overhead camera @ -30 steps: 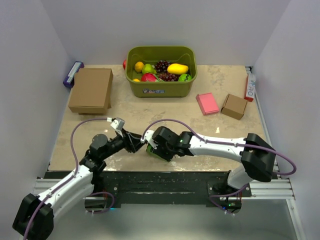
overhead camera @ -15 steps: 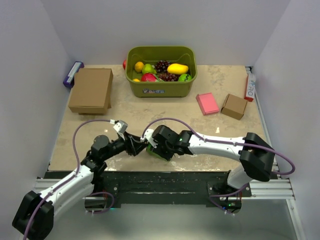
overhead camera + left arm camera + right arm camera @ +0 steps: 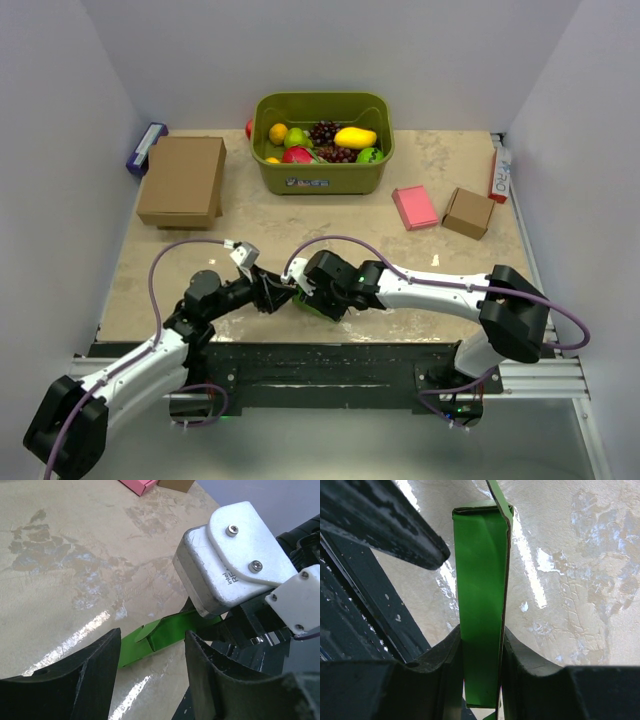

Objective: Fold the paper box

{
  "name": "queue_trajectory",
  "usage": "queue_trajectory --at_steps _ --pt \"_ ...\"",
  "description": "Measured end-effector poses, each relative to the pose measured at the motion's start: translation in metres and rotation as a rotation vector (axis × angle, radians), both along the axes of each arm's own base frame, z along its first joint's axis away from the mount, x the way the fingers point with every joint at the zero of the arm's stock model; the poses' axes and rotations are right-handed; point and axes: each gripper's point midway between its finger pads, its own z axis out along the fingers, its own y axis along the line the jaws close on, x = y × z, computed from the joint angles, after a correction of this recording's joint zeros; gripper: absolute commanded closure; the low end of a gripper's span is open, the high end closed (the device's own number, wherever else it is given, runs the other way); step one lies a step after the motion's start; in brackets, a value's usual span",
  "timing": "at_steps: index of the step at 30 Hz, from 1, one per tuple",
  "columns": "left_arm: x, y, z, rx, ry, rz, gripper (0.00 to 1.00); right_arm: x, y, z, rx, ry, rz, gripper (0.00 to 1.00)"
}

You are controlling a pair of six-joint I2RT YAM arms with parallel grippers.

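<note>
Top external view: both arms stretch across the near part of the mottled beige table (image 3: 450, 265), and their tips meet left of centre. Left gripper (image 3: 272, 294) faces right gripper (image 3: 316, 292), the two just beside each other. Bright green paper box (image 3: 312, 306) sits under the right wrist, close to the table's near edge. Only a sliver of green shows from above.

Right wrist view: the box is opened out, its narrow side facing the camera, standing on edge between the black fingers (image 3: 437, 680).
- Right gripper is clamped on it, a pad against each flat side.
- The box's far end has a sharp crease, and a thin green flap runs past it out of frame.
- One dark finger of the left gripper sits near that far corner. Contact cannot be told.

Left wrist view: the left gripper's jaws stand apart with nothing pinched.
- A green flap lies low over the table, showing in the gap between the fingers.
- It runs up toward the silver camera housing (image 3: 225, 560) on the right wrist.

Far side of the table, well apart from the grippers:
- Olive-green plastic bin (image 3: 320, 178) holding fruit (image 3: 355, 137).
- Flat pink box (image 3: 414, 207), with a small brown cardboard box (image 3: 468, 212) just beside it.
- Large brown cardboard box (image 3: 182, 180) at far left.
</note>
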Motion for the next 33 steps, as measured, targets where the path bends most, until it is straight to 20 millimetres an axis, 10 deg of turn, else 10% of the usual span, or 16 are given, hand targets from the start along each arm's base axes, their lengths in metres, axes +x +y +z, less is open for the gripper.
queue_trajectory --at_steps 15,33 --pt "-0.005 -0.009 -0.002 0.014 -0.029 -0.059 0.67 0.001 0.0 0.0 0.0 0.0 -0.003 0.76" --pt "-0.007 -0.009 -0.007 0.064 -0.054 -0.032 0.74 0.002 0.0 -0.001 -0.003 0.002 -0.004 0.76"
